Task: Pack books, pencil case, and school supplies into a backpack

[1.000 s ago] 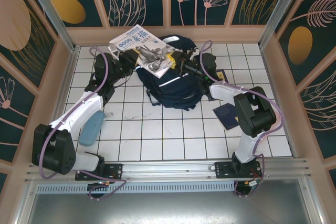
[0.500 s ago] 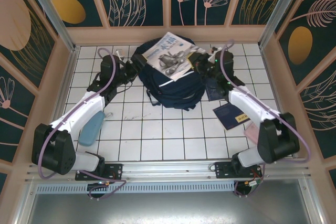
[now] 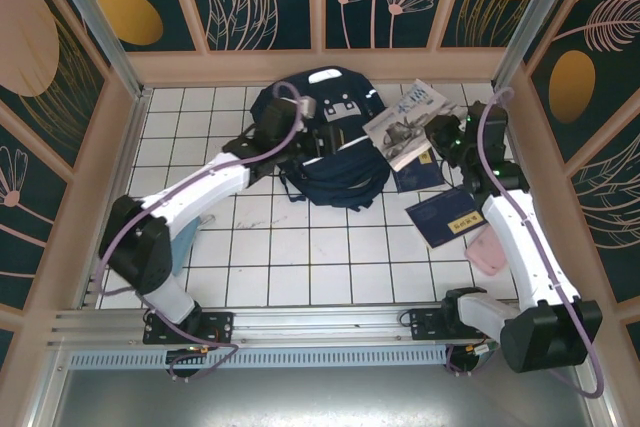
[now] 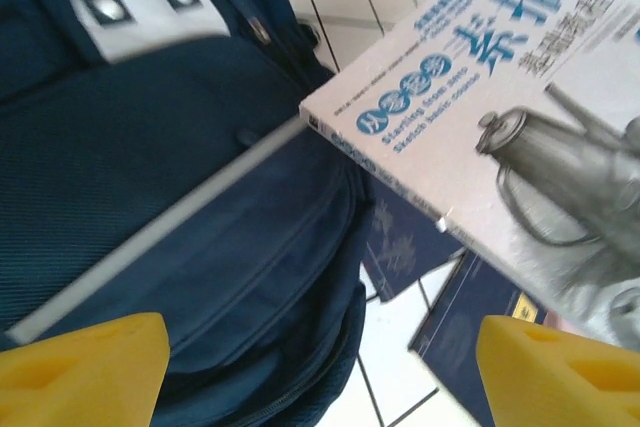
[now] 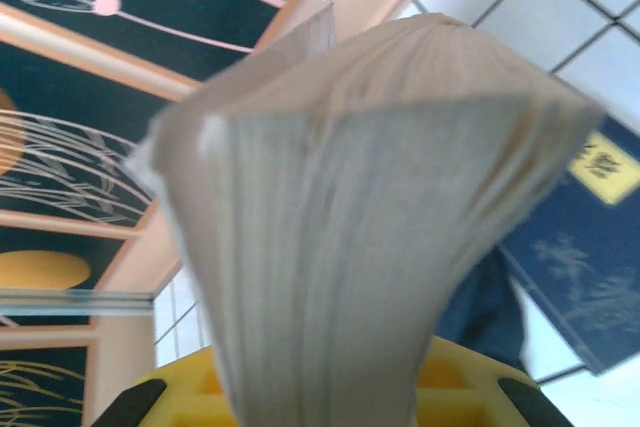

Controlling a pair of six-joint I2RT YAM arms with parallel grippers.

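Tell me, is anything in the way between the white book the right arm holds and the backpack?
Nothing lies between the white book, held in the right gripper, and the backpack beside it. But the left gripper hangs open over the backpack's top, and I cannot see an open pocket.

Dark navy on the backpack (image 3: 330,162), cut by one white stripe. White book (image 3: 405,125) printed with blue characters and a grey pencil teapot; navy books (image 3: 445,217) with a yellow label. White tiles, dark grout on the table (image 3: 300,267); pale blue case (image 3: 184,241) toward its left edge, pink case (image 3: 487,250) toward its right.
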